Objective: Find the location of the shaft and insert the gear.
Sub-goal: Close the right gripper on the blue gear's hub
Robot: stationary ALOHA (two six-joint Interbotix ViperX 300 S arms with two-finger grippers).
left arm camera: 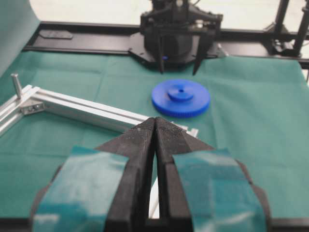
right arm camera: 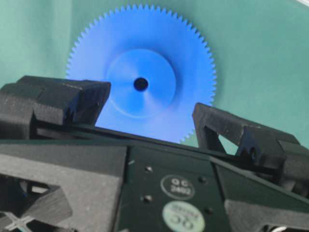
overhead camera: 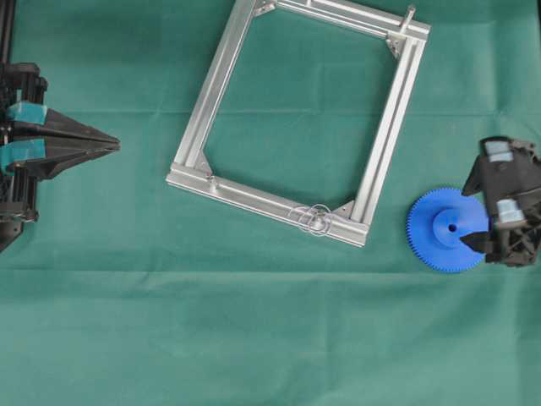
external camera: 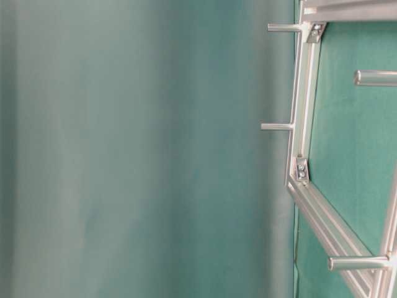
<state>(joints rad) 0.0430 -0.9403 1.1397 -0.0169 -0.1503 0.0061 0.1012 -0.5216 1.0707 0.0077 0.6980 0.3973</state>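
From above, the blue gear (overhead camera: 446, 230) lies flat on the green cloth (overhead camera: 254, 338), right of the metal frame (overhead camera: 385, 135). The shaft (overhead camera: 314, 220) is a dot on the frame's near bar. The right gripper (overhead camera: 478, 216) hangs over the gear, fingers spread wide, holding nothing. The left gripper (overhead camera: 114, 145) is far left, fingers pressed together, empty.

The table-level view shows only the frame (external camera: 304, 124) and its pegs.

The left wrist view shows the clenched fingers (left arm camera: 140, 145) pointing at the gear (left arm camera: 181, 98).

The right wrist view shows the gear (right arm camera: 142, 82) beyond the spread fingers (right arm camera: 72, 99).
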